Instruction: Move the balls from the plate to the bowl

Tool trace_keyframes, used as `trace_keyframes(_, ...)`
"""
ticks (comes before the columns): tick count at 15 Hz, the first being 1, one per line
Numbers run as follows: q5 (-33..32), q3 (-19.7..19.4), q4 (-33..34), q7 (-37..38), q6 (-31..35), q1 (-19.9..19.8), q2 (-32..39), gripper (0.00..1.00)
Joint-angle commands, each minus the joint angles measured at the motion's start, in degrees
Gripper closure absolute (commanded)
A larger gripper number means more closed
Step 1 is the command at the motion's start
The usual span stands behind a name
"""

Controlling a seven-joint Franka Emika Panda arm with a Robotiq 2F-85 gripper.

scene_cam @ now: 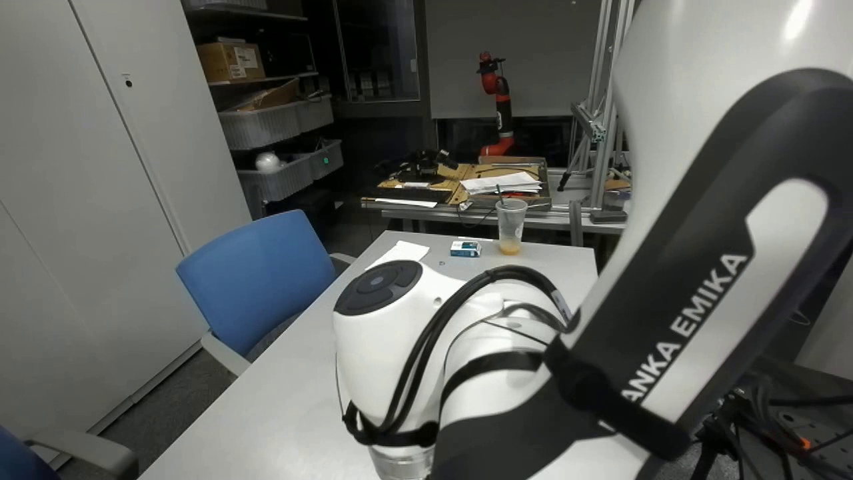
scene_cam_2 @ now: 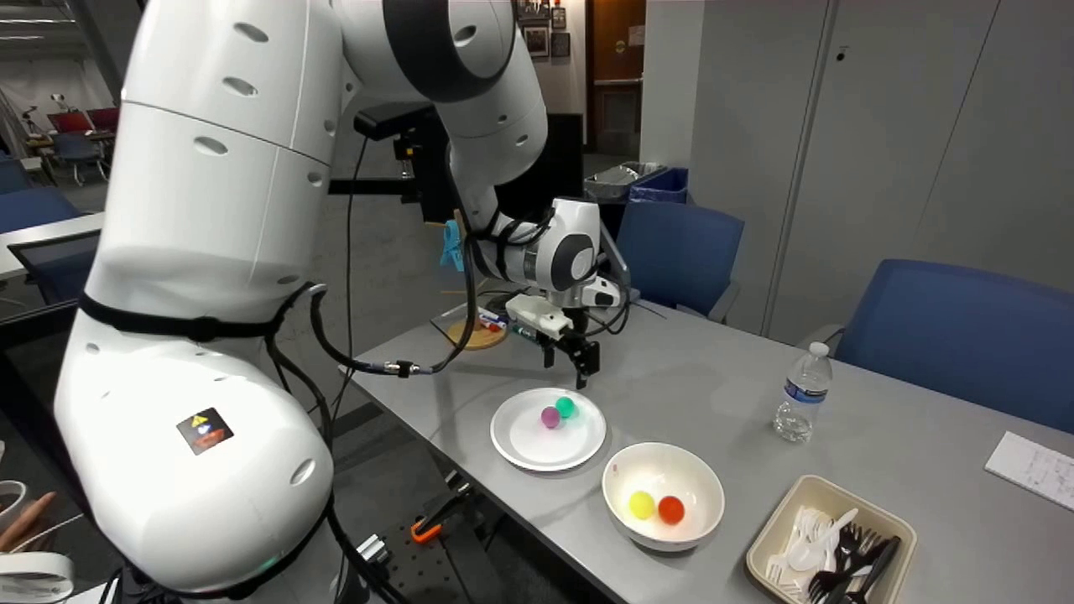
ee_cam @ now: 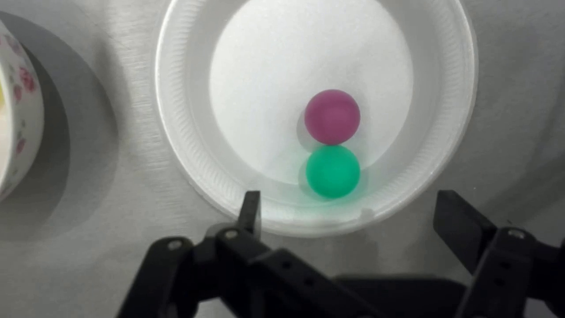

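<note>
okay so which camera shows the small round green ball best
The wrist view: there the small round green ball looks large and unobstructed. In an exterior view it appears much smaller, on the round white plate; no further view shows it.

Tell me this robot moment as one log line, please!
end effector: open, empty; plate: purple ball beside green ball; bowl: yellow ball, red-orange ball; to move: purple, green
</note>
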Motion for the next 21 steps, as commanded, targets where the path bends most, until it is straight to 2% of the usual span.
trace_keyframes(1, -2.39, -2.91, 1.16, 2.23, 5.28, 2.92, 3.42, 0.00)
trace_keyframes(10, -2.33, -5.51, 0.77, 3.54, 10.47, 6.82, 7.01, 0.00)
trace_keyframes(20, -2.14, -8.61, 2.35, 5.04, 12.29, 9.93, 11.20, 0.00)
trace_keyframes(21, -2.12, -8.70, 2.55, 5.08, 12.29, 10.06, 11.53, 0.02)
